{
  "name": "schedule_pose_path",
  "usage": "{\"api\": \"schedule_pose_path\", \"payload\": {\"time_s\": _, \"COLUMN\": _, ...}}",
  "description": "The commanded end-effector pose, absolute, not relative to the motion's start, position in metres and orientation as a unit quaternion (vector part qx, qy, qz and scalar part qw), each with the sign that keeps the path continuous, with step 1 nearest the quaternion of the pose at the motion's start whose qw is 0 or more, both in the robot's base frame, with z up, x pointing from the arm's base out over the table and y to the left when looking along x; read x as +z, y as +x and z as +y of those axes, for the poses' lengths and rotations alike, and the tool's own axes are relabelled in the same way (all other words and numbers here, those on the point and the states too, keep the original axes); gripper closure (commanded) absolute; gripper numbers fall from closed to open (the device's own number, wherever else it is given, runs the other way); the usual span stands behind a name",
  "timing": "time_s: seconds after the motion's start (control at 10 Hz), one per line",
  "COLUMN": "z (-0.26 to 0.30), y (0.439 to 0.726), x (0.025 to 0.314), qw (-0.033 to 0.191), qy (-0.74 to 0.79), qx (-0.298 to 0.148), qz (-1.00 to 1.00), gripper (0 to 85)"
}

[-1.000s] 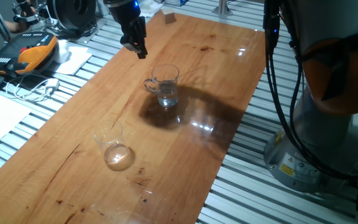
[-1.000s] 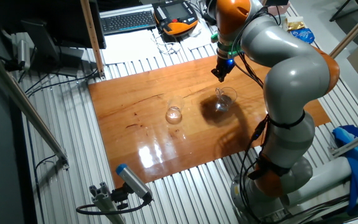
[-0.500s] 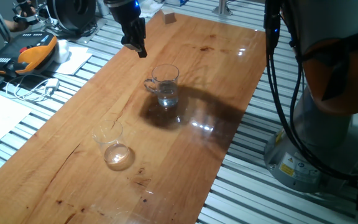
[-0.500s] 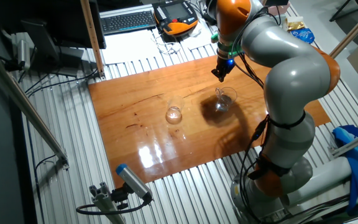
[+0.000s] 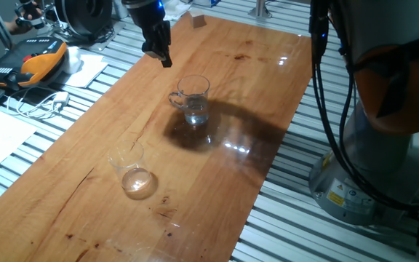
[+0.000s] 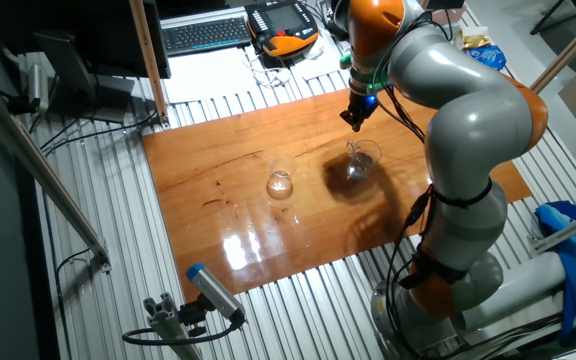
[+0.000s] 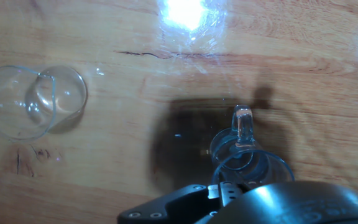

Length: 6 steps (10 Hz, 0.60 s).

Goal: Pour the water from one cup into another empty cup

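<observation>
Hand view, looking straight down on the wooden table (image 7: pixel 104 155): glass mug (image 7: pixel 247 158) at roughly 5 o'clock in the frame, its looped handle pointing toward 12, the lower rim cut off by the dark housing of the hand at the bottom edge. Glass tumbler (image 7: pixel 33 99) at about 9 o'clock, well apart from the mug, standing upright on the wood. Bright lamp glare at 12 o'clock. A dark shadow patch lies on the wood around the mug.

One fixed view: gripper (image 5: pixel 164 60) hangs in the air above the table, at about 11 o'clock from the mug (image 5: pixel 193 100), not touching it. Finger spread: cannot tell, the tips read as one dark mass. Mug upright near table centre, handle facing the frame's left. A little clear water (image 5: pixel 196 115) sits low in the mug. Tumbler (image 5: pixel 131 169) upright at 7 o'clock from the mug, nearer the camera; no liquid discernible in it.

Other fixed view: arm (image 6: pixel 448 110) arches over the right side of the table (image 6: pixel 208 170); gripper (image 6: pixel 354 118) just above the mug (image 6: pixel 359 162) at its 12 o'clock; tumbler (image 6: pixel 280 182) at the mug's 9 o'clock.
</observation>
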State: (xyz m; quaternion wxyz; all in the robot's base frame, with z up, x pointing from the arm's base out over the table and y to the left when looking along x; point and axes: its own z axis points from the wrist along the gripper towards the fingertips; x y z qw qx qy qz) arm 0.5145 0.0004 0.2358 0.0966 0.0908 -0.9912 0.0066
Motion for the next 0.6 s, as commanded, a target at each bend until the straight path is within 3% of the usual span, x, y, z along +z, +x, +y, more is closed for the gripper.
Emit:
{"api": "schedule_pose_path", "payload": {"time_s": 0.0, "z": 0.0003, "y": 0.5145, "x": 0.2360, "qw": 0.096, "qy": 0.085, "qx": 0.007, "qz": -0.992, "gripper": 85.0}}
{"api": "schedule_pose_path", "payload": {"time_s": 0.5, "z": -0.0002, "y": 0.5157, "x": 0.2396, "qw": 0.082, "qy": 0.083, "qx": -0.041, "qz": -0.992, "gripper": 85.0}}
